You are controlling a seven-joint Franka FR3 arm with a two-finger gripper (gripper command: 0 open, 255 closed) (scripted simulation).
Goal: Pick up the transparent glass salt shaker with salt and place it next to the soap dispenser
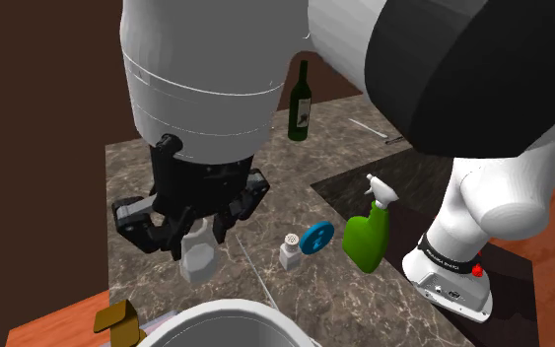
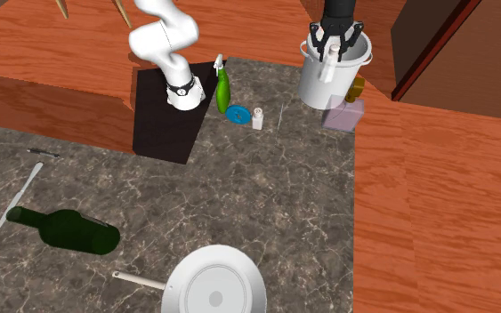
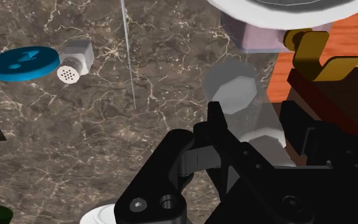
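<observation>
Fingers (image 3: 214, 126) of the end effector (image 1: 195, 229) are closed partway around the salt shaker (image 1: 198, 256), a pale, see-through piece with six flat sides. It is clasped on both sides and held clear of the dark marbled desk (image 1: 265, 187). Whether there is salt in it cannot be told.

Close by stands a tall white pot (image 2: 333, 80). The second exterior view looks down into its pale inside, but the end effector (image 2: 332, 44) and the shaker cover much of the opening, so any contents are hidden. Just beside the pot, at the desk's edge by the orange wood, is the soap dispenser (image 2: 343, 117), with a lavender see-through body and a gold pump head.

Farther along the desk, a small white shaker (image 1: 290, 252) with a perforated top stands just beside a blue disc (image 1: 316, 239). A green spray bottle (image 1: 367, 235) comes next, close to the black stand (image 2: 170, 120). All three are well apart from the held shaker, with open desk between.

Farthest off are a green wine bottle (image 1: 300, 102), a white knife (image 2: 21, 191) and a white frying pan (image 2: 214, 286).
</observation>
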